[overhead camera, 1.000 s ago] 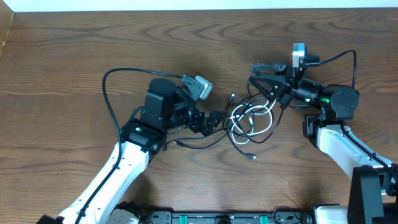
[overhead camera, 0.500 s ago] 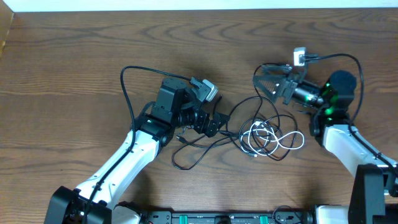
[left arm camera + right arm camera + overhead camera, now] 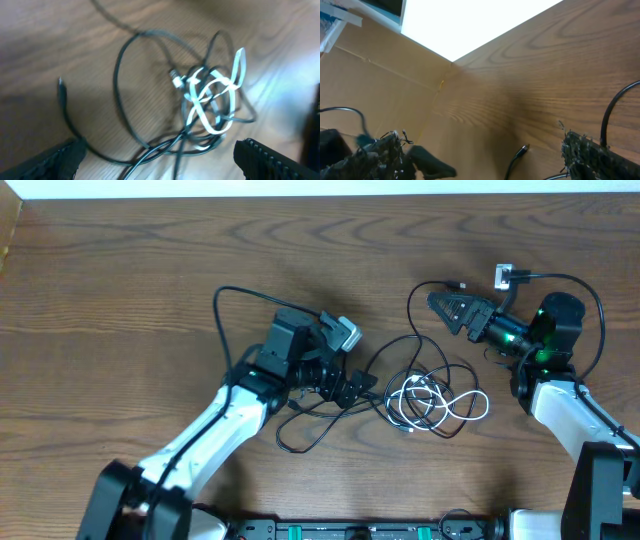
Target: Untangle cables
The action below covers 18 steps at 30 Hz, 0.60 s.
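The cables (image 3: 425, 392) lie in a loose tangle on the wooden table, between the two arms. A white cable (image 3: 445, 405) is looped through black ones, and a black loop (image 3: 305, 442) trails to the left. One black strand runs up to a plug (image 3: 458, 284) beside my right gripper (image 3: 441, 306), which is open and holds nothing. My left gripper (image 3: 358, 385) is open at the tangle's left edge. In the left wrist view black strands (image 3: 167, 147) pass between its fingers (image 3: 272, 157), with the white cable (image 3: 215, 97) ahead. The right wrist view shows the plug (image 3: 522, 149) between open fingers (image 3: 592, 152).
A cardboard wall (image 3: 8, 230) stands at the table's far left; it also fills the left of the right wrist view (image 3: 380, 80). The left arm's own thick black wire (image 3: 225, 305) arcs above the table behind it.
The right gripper opened, let the cables go and drew back to the right. The tangle slid right and spread on the table. The left arm moved lower.
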{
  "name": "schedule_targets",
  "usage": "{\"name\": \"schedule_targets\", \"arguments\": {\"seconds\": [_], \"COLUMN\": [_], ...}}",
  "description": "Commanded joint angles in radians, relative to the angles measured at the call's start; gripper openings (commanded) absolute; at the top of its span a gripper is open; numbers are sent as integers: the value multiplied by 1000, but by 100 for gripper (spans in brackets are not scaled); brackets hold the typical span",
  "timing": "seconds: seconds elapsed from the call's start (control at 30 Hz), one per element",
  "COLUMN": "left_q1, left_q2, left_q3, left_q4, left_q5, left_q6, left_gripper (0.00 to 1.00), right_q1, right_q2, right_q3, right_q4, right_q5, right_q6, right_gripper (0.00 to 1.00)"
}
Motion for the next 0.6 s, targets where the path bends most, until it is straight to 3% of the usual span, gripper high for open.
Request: {"name": "schedule_targets", "arguments": {"seconds": [0.0,0.17,0.3,0.47,0.57], "left_q1": [-1,-7,-29,-70,-108], "left_q2": [85,173,191,191,192], "left_q3": [11,11,11,11,11], "left_q4": [-7,-32,-88,-127,-130], "left_q5": [-54,87,82,19,-127], "left_q6": [44,100,185,282,318], "left_gripper": [100,95,90,88,88], "right_q1": [-2,-1,-1,-1,-1], "right_q2": [-3,-3,-3,-3,-3], "right_q3": [0,0,0,0,0], "right_q4": [1,2,0,0,0], "right_q5": [9,24,27,29,31], "right_q6": [-4,-8,-8,-8,-8], "right_gripper": [99,99,99,99,99]}}
